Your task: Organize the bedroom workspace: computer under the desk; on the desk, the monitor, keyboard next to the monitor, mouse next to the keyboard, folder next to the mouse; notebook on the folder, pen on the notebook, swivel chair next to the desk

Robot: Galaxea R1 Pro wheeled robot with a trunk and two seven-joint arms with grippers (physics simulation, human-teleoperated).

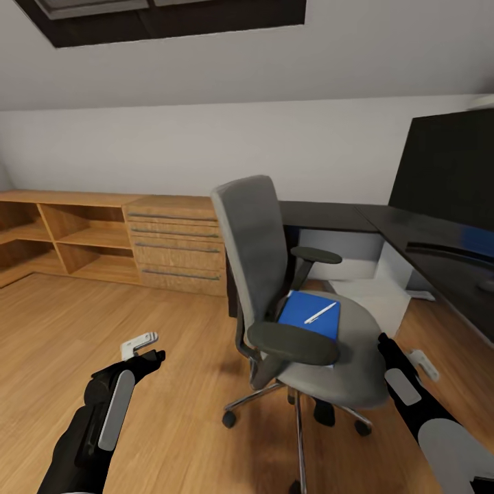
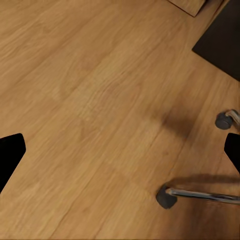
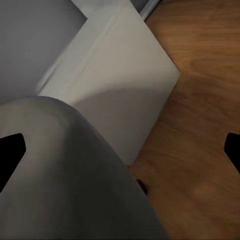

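The blue folder (image 1: 310,314) lies on the swivel chair (image 1: 302,295) seat, the pen (image 1: 320,313) resting on it, beside the black desk (image 1: 384,219). Both the left gripper (image 1: 140,346) and right gripper (image 1: 412,357) hang spread wide, empty. Fetching the folder seems in hand; the right arm must reach over the seat.

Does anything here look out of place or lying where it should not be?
Yes. The blue folder lies on the seat of the swivel chair, with the pen lying slantwise on top of it. Office items on a seat look misplaced; the desk stands just behind the chair.
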